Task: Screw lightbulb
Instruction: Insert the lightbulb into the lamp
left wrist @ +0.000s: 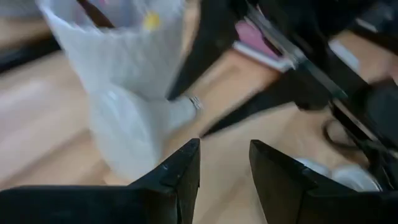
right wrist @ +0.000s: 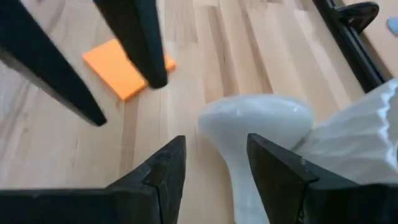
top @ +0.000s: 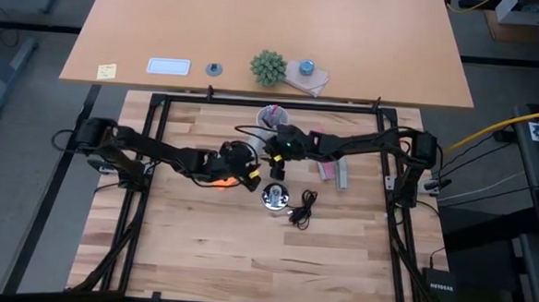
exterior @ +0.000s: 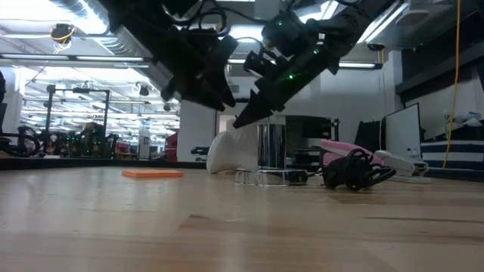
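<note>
your butcher-block table (top: 245, 261) sits inside a black frame, with a lab of shelves and ceiling lights behind it. the lightbulb (right wrist: 261, 134) lies on its side near the table's middle, between the two grippers; in the low view (exterior: 227, 151) its rounded wide end points away from the silvery fitting (exterior: 263, 177) and its narrow base runs back toward it, long axis about level with the wood. your right gripper (right wrist: 211, 165) hovers just over the bulb's neck with its fingers apart, holding nothing. your left gripper (left wrist: 224, 163) hangs close by, partly spread, also empty. a crinkled white cup (left wrist: 124, 56) stands just beside the bulb. an orange sticky note (right wrist: 127, 68) lies flat under the left arm's wrist. the fitting's black cord (top: 302, 208) coils beside it, and a pink object (exterior: 344, 149) lies beyond.
</note>
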You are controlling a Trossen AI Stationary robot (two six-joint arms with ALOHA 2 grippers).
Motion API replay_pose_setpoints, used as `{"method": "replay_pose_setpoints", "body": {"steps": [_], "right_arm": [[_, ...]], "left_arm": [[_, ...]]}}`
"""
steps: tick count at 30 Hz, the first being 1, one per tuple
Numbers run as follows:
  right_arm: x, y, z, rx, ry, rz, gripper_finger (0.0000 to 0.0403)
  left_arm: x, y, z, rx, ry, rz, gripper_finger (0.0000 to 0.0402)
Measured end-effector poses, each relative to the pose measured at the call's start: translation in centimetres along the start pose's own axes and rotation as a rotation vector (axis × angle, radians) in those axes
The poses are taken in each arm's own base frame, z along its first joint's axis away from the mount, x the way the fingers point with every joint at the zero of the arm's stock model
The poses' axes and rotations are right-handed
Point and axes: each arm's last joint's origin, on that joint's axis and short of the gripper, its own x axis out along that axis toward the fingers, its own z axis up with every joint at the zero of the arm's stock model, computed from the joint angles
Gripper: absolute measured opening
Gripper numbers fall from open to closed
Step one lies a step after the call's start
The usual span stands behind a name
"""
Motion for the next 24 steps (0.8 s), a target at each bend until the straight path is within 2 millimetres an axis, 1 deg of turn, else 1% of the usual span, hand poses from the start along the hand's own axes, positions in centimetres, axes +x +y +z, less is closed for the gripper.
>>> {"method": "replay_pose_setpoints", "body": {"steps": [3,6,9,12,15,21,24], "right_arm": [[-0.1,-0.1,0.4,0.000,0.011,0.002,0.0175],[0.1,-0.2,0.4,0.002,0.022,0.002,0.0175],[0.8,-0.4,-0.3,0.007,0.048,-0.001,0.0175],[1.4,-1.0,-1.0,0.023,0.080,-0.030,0.0175],[1.9,-1.8,-1.8,0.082,0.105,-0.057,0.0175],[2.0,-3.4,-2.5,0.141,0.119,-0.076,0.0175],[2.0,-3.5,-2.5,0.149,0.113,-0.033,0.0175]], "left_arm": [[0.1,0.5,0.5,-0.010,-0.054,0.079,0.0131],[0.6,1.4,0.9,-0.024,-0.067,0.127,0.0131],[1.3,2.3,1.2,-0.034,-0.062,0.166,0.0131],[1.8,3.3,1.7,-0.059,-0.067,0.201,0.0131],[2.4,4.4,2.2,-0.084,-0.071,0.236,0.0131],[3.6,6.2,2.4,-0.119,-0.053,0.308,0.0131],[4.5,6.9,2.2,-0.135,-0.020,0.312,0.0131]]}}
